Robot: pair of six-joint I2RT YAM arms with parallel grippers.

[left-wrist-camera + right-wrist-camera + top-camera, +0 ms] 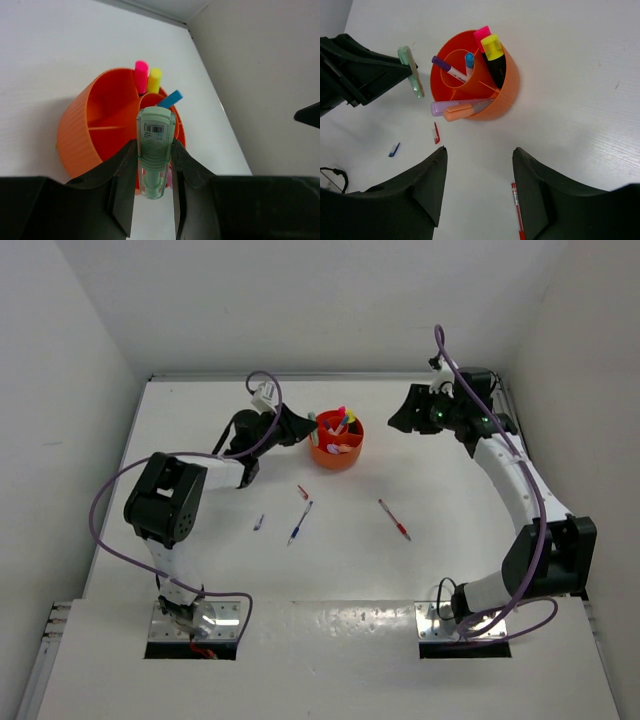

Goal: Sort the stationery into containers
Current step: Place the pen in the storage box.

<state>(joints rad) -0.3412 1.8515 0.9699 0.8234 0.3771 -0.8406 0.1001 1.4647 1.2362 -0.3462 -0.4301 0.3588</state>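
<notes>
My left gripper (153, 150) is shut on a pastel green marker (156, 125), which it holds just left of the orange tub (85, 130), level with its rim. A pink-capped highlighter (141, 70), a yellow-capped one (154, 77) and a blue pen (170, 98) stand in the tub. In the right wrist view a lilac marker (450, 106) and an orange marker (457, 113) stick out over the tub's (507, 95) near rim. My right gripper (479, 152) hangs open and empty above the table, right of the tub (337, 445). A red pen (394, 519) and a blue pen (300, 523) lie on the table.
A small red cap (302, 492) and a small blue cap (259, 523) lie loose on the white table in front of the tub. Walls close off the table at the back and on both sides.
</notes>
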